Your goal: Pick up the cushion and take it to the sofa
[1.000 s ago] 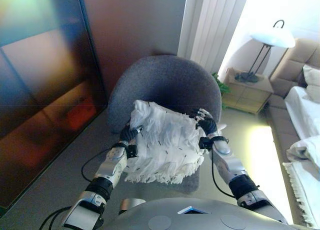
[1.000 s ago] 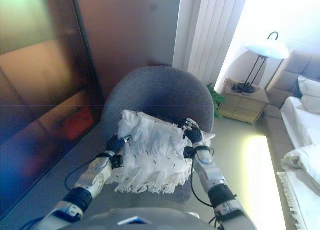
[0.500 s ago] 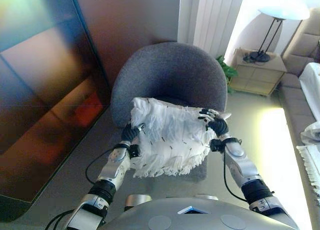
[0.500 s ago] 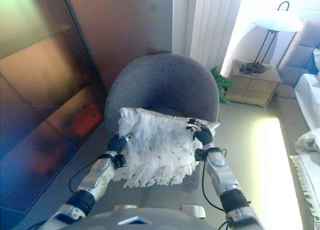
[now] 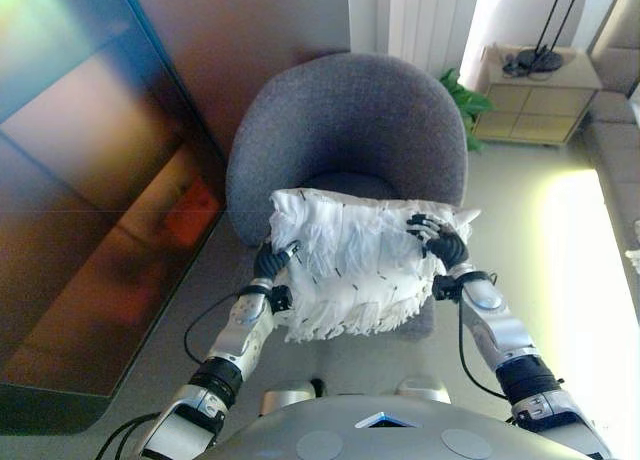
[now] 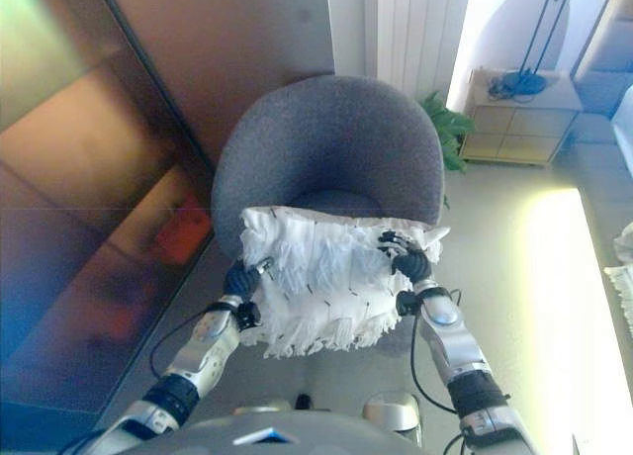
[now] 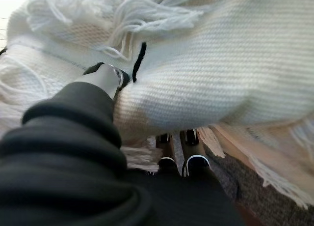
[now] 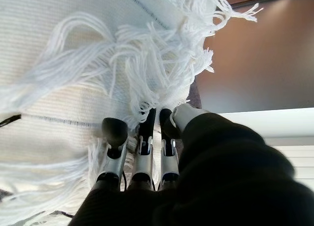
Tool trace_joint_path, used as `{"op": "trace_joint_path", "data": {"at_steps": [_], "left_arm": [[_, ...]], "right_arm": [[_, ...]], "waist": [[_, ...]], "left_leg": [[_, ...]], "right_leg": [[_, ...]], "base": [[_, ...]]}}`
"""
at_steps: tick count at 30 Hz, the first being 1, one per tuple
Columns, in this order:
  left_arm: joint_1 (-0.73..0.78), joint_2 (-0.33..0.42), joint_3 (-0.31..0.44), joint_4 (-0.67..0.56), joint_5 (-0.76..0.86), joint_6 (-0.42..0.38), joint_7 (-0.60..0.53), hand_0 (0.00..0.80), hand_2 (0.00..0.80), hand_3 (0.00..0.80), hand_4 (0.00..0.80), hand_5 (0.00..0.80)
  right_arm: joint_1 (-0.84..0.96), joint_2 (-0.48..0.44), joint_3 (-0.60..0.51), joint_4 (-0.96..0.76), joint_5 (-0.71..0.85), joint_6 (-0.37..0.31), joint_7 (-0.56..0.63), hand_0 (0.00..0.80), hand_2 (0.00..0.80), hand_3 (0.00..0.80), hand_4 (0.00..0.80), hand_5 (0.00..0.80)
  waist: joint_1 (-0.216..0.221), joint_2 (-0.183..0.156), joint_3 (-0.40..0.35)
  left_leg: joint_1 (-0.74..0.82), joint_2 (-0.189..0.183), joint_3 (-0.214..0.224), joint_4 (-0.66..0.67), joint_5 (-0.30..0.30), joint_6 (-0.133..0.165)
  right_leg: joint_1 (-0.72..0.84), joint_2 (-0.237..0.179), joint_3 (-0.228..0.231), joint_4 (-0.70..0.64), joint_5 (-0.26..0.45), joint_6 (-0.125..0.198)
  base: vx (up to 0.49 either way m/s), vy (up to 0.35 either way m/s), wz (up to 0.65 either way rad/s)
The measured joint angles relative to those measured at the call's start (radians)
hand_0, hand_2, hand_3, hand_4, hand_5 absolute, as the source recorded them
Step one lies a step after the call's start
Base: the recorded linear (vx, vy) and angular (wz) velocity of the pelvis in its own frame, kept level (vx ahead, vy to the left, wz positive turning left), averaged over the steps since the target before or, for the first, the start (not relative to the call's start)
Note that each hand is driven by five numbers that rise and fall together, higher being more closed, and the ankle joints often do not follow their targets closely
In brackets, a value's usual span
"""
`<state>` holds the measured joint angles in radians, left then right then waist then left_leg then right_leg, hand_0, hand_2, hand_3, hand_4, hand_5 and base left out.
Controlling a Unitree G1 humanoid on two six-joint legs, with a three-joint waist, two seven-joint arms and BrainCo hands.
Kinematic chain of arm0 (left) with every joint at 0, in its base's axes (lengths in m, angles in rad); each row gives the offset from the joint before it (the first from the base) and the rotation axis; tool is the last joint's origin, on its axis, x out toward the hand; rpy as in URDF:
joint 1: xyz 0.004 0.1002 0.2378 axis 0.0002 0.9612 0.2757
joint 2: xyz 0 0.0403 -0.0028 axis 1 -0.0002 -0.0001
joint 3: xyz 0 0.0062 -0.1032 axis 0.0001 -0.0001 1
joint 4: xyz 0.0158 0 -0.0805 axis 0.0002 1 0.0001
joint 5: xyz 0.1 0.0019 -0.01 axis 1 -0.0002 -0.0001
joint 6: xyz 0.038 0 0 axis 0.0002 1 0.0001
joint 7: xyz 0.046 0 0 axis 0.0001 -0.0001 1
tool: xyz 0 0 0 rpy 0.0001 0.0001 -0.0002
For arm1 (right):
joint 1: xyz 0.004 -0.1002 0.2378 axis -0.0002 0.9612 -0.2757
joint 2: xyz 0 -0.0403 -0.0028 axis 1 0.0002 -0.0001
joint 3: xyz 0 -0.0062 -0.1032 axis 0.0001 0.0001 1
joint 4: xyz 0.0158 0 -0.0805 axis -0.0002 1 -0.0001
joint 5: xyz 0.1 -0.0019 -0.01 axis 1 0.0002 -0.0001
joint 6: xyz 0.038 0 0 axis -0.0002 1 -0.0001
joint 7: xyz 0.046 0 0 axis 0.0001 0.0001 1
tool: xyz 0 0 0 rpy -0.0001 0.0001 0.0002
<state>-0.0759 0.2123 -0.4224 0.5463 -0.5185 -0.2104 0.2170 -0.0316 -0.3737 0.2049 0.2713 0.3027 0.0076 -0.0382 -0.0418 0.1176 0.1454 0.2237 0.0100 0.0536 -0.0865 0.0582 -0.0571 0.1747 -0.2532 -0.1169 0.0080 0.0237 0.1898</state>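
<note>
Camera view shifted; cushion (image 5: 358,262) carried between hands over grey chair (image 5: 345,130). Left hand (image 5: 270,263) and right hand (image 5: 441,244) fingers curled gripping its edges. Cabinet (image 5: 538,98), plant (image 5: 467,91) beyond chair.

- Both eye views look steeply down from the head, side by side, sharing the grey armchair (image 5: 350,130), white cushion (image 5: 355,260) and cabinet (image 6: 519,119) at 1 o'clock.
- Left wrist view peers along the left hand (image 7: 105,81), pressed against the cushion.
- Right wrist view does likewise past the right hand (image 8: 142,147).
</note>
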Motion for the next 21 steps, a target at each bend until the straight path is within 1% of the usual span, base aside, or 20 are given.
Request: {"op": "trace_joint_path", "data": {"at_steps": [2, 3, 5, 6, 7, 9, 13, 17, 18, 19, 20, 21], "left_arm": [[-0.031, -0.008, -0.006, 0.010, -0.023, -0.001, 0.038, 0.800, 0.800, 0.800, 0.800, 0.800], [-0.055, -0.015, -0.010, 0.020, -0.029, -0.001, 0.053, 0.800, 0.800, 0.800, 0.800, 0.800], [-0.068, -0.023, -0.011, 0.031, -0.047, -0.002, 0.066, 0.800, 0.800, 0.800, 0.800, 0.800], [-0.082, -0.024, -0.021, 0.050, -0.055, -0.005, 0.075, 0.800, 0.800, 0.800, 0.800, 0.800], [-0.095, -0.026, -0.023, 0.060, -0.055, -0.006, 0.083, 0.800, 0.800, 0.800, 0.800, 0.800], [-0.145, -0.040, -0.030, 0.086, -0.087, -0.006, 0.108, 0.800, 0.800, 0.800, 0.800, 0.800], [-0.188, -0.057, -0.033, 0.109, -0.109, -0.004, 0.131, 0.800, 0.800, 0.800, 0.800, 0.800], [-0.221, -0.057, -0.041, 0.121, -0.126, 0.000, 0.160, 0.800, 0.800, 0.800, 0.800, 0.800], [-0.230, -0.053, -0.049, 0.127, -0.138, 0.014, 0.168, 0.800, 0.800, 0.800, 0.800, 0.800], [-0.245, -0.051, -0.052, 0.129, -0.154, 0.032, 0.177, 0.543, 0.543, 0.543, 0.543, 0.543], [-0.269, -0.050, -0.053, 0.131, -0.180, 0.049, 0.182, 0.000, 0.000, 0.000, 0.000, 0.000], [-0.290, -0.051, -0.054, 0.137, -0.205, 0.051, 0.185, 0.000, 0.000, 0.000, 0.000, 0.000]], "right_arm": [[-0.034, -0.005, -0.001, 0.000, -0.008, 0.001, 0.007, 0.800, 0.800, 0.800, 0.800, 0.800], [-0.047, -0.010, -0.001, 0.001, -0.008, 0.003, 0.006, 0.800, 0.800, 0.800, 0.800, 0.800], [-0.053, -0.013, 0.000, 0.003, -0.008, 0.011, 0.006, 0.800, 0.800, 0.800, 0.800, 0.800], [-0.069, -0.018, 0.003, 0.013, -0.008, 0.020, 0.006, 0.800, 0.800, 0.800, 0.800, 0.800], [-0.084, -0.022, 0.004, 0.015, -0.008, 0.025, 0.006, 0.800, 0.800, 0.800, 0.800, 0.800], [-0.129, -0.040, 0.004, 0.035, -0.007, 0.042, -0.002, 0.800, 0.800, 0.800, 0.800, 0.800], [-0.174, -0.043, 0.005, 0.070, -0.006, 0.056, -0.007, 0.800, 0.800, 0.800, 0.800, 0.800], [-0.215, -0.048, 0.012, 0.093, 0.003, 0.070, -0.010, 0.800, 0.800, 0.800, 0.800, 0.800], [-0.231, -0.051, 0.020, 0.109, 0.023, 0.077, -0.013, 0.800, 0.800, 0.800, 0.800, 0.800], [-0.257, -0.052, 0.026, 0.129, 0.042, 0.088, -0.015, 0.800, 0.800, 0.800, 0.800, 0.800], [-0.283, -0.057, 0.027, 0.144, 0.056, 0.095, -0.020, 0.800, 0.800, 0.800, 0.800, 0.800], [-0.302, -0.063, 0.028, 0.151, 0.066, 0.097, -0.026, 0.800, 0.800, 0.800, 0.800, 0.800]], "waist": [[-0.003, 0.015, -0.005], [-0.007, 0.025, -0.002], [-0.017, 0.027, -0.001], [-0.019, 0.027, -0.002], [-0.019, 0.033, -0.003], [-0.024, 0.043, -0.002], [-0.023, 0.043, 0.000], [-0.023, 0.041, 0.019], [-0.023, 0.039, 0.021], [-0.023, 0.039, 0.023], [-0.023, 0.042, 0.026], [-0.023, 0.045, 0.030]], "left_leg": [[-0.035, -0.010, 0.006, 0.001, 0.002, 0.004], [-0.047, -0.015, 0.008, 0.002, 0.008, 0.011], [-0.048, -0.019, 0.014, 0.003, 0.010, 0.013], [-0.057, -0.019, 0.023, 0.004, 0.009, 0.013], [-0.065, -0.020, 0.026, 0.004, 0.009, 0.013], [-0.101, -0.025, 0.027, 0.009, 0.012, 0.017], [-0.114, -0.029, 0.029, 0.015, 0.014, 0.019], [-0.124, -0.029, 0.030, 0.021, 0.012, 0.016], [-0.127, -0.030, 0.030, 0.024, 0.012, 0.017], [-0.136, -0.031, 0.031, 0.026, 0.011, 0.016], [-0.152, -0.032, 0.032, 0.029, 0.013, 0.018], [-0.164, -0.033, 0.032, 0.029, 0.015, 0.019]], "right_leg": [[-0.047, -0.013, 0.001, 0.013, 0.003, 0.004], [-0.058, -0.018, 0.002, 0.014, 0.008, 0.010], [-0.059, -0.020, 0.003, 0.011, 0.009, 0.012], [-0.075, -0.024, 0.008, 0.014, 0.010, 0.012], [-0.086, -0.027, 0.008, 0.014, 0.012, 0.009], [-0.122, -0.030, 0.009, 0.020, 0.024, 0.016], [-0.139, -0.032, 0.015, 0.024, 0.025, 0.017], [-0.148, -0.033, 0.017, 0.028, 0.025, 0.017], [-0.153, -0.033, 0.019, 0.030, 0.025, 0.017], [-0.164, -0.034, 0.023, 0.032, 0.025, 0.017], [-0.183, -0.035, 0.025, 0.040, 0.027, 0.018], [-0.196, -0.036, 0.025, 0.045, 0.027, 0.018]], "base": [[-0.004, 0.028, -0.08], [0.000, 0.000, 0.00], [-0.064, 0.025, -0.05], [-0.075, 0.010, -0.15], [-0.048, 0.001, -0.16], [-0.015, -0.001, -0.03], [-0.025, -0.011, -0.02], [-0.036, -0.006, 0.00], [-0.091, 0.007, -0.04], [-0.087, 0.010, -0.03], [-0.100, 0.012, 0.01], [-0.055, 0.008, 0.03]]}}
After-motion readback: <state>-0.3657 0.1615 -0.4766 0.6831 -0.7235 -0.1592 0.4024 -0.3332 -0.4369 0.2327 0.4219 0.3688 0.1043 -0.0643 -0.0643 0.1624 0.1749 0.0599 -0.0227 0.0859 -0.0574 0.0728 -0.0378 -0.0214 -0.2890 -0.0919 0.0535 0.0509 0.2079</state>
